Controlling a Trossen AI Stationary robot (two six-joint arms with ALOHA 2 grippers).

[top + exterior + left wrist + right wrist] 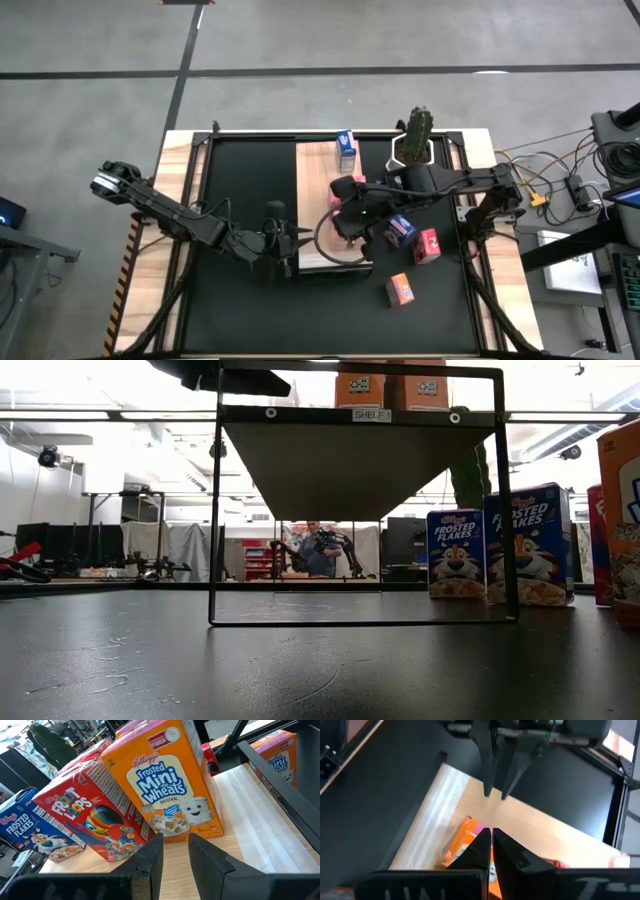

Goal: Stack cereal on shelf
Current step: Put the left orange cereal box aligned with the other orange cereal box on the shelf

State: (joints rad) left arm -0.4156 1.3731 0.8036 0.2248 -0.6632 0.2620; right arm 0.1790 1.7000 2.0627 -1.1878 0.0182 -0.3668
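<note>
Cereal: two orange Mini-Wheats boxes [170, 780] and a red Froot Loops box [95, 820] stand on the shelf [312, 170] mid-frame in the high view; a blue box [347, 150] stands at its upper end, and four more boxes [402, 290] stand on the black mat [240, 180], lower right.
Left tool [175, 857]: fingers slightly apart, empty, just in front of an orange box.
Right tool [491, 845]: fingers together, gripping nothing visible, above the shelved boxes.
Risk: the two tools face each other closely; pushing forward could topple the upright boxes or knock tool against tool.
Risk: a toppled box could slide off the shelf edge.
</note>
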